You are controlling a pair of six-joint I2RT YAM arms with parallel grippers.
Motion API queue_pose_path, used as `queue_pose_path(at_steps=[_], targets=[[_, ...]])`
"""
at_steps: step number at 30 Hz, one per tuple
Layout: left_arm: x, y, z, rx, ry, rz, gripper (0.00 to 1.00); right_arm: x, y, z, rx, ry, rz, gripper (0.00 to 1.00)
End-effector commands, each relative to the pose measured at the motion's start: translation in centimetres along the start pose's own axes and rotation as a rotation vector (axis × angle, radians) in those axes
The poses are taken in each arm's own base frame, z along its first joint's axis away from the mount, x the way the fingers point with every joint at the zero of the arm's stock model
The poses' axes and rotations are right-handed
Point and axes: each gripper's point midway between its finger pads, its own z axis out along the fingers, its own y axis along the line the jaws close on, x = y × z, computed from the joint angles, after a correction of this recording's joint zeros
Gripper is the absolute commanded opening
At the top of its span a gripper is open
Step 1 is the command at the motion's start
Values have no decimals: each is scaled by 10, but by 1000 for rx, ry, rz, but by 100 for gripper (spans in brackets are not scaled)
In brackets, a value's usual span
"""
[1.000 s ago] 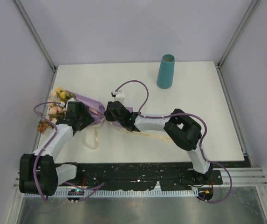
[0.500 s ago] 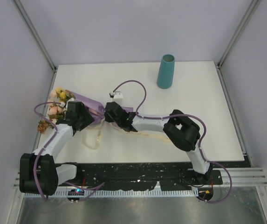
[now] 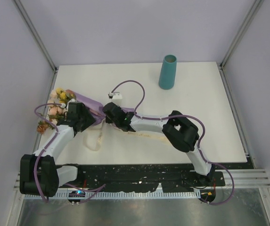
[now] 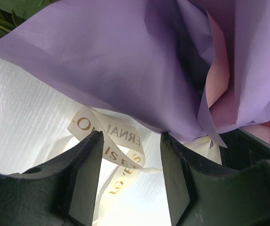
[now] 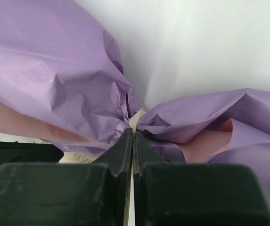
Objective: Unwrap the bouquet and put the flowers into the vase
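White table [image 3: 200,108], crumpled purple-wrapped bouquet [image 3: 86,100]

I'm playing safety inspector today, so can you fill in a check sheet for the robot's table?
Surface: white table, no spills seen.
Job's things: bouquet lying at the left, wrapped in purple paper. The flowers poke out at its far-left end. A cream ribbon trails on the table. The teal vase stands upright at the back, with no flowers in it.
Clutter: nothing seen.
Grippers: left claw open, over the ribbon at the paper's edge. Right claw shut, with its tips at the paper's pinched neck.
Cables: purple cable loops above the right arm.
Surroundings: pale walls and metal frame posts.
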Motion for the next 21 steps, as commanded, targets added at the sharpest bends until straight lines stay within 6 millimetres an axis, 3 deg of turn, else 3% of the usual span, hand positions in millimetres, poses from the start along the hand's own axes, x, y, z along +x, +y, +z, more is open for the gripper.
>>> queue_pose_path(at_steps=[1,7,11,21], targets=[[-8,-1,4,1,-33,-11,55,-5,3,-5,8,-4,-22,5],[-8,7,7,-48,-22,2,56,-49,24,-32,-81,-108,-23,5],[-6,12,9,-72,-22,8,56,-63,31,-46,-122,-138,-15,5],[-2,19,9,-97,-9,11,56,-63,40,-55,-184,-134,16,5]])
